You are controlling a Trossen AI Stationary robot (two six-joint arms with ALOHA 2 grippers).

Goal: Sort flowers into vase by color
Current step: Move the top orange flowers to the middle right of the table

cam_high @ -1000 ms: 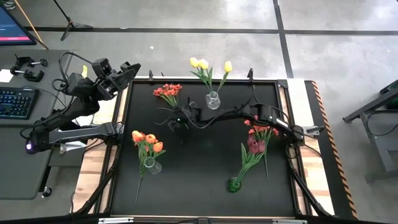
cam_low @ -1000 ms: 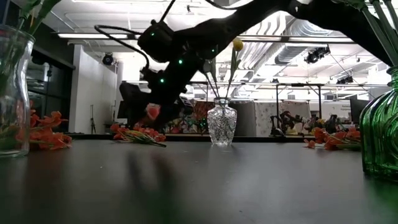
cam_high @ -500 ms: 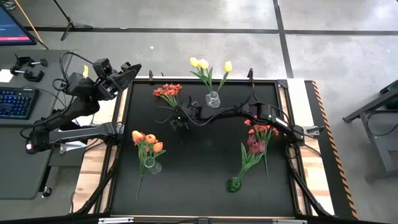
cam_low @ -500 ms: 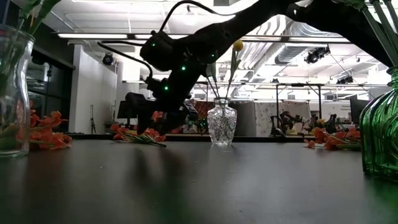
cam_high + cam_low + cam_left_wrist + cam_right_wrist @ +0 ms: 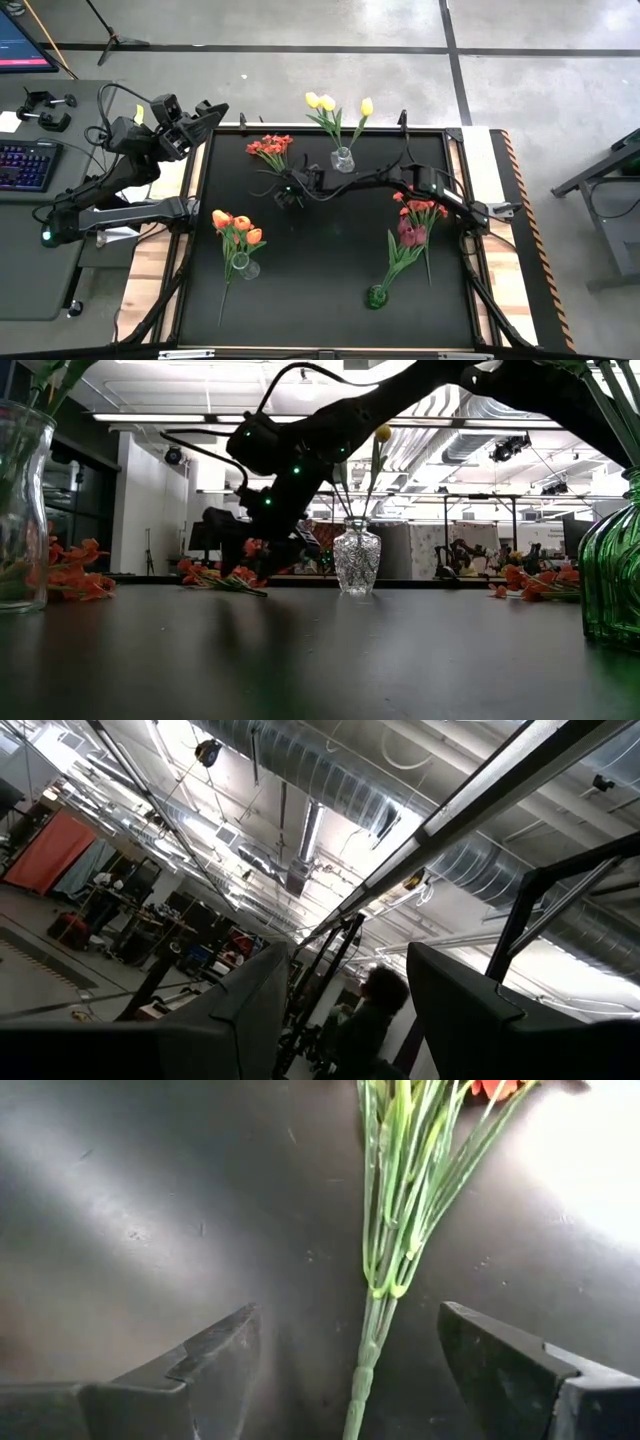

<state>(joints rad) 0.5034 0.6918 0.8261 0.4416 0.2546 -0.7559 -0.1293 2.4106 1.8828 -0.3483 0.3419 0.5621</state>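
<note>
I've brought the right gripper (image 5: pixel 285 195) down toward the table over the last second, sliding it a touch toward the red bunch (image 5: pixel 272 148) lying flat. In the low view it's sunk from mid-air to just above the tabletop (image 5: pixel 320 660), and its spread fingers (image 5: pixel 215 1360) now straddle the bunch's green stems (image 5: pixel 385 1280).

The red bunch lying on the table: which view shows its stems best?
The right wrist view: the stems lie between the open right gripper fingers. The high view shows the red bunch small, its lower stems hidden by the right gripper. The low view shows it far off; the left wrist view misses it.
</note>
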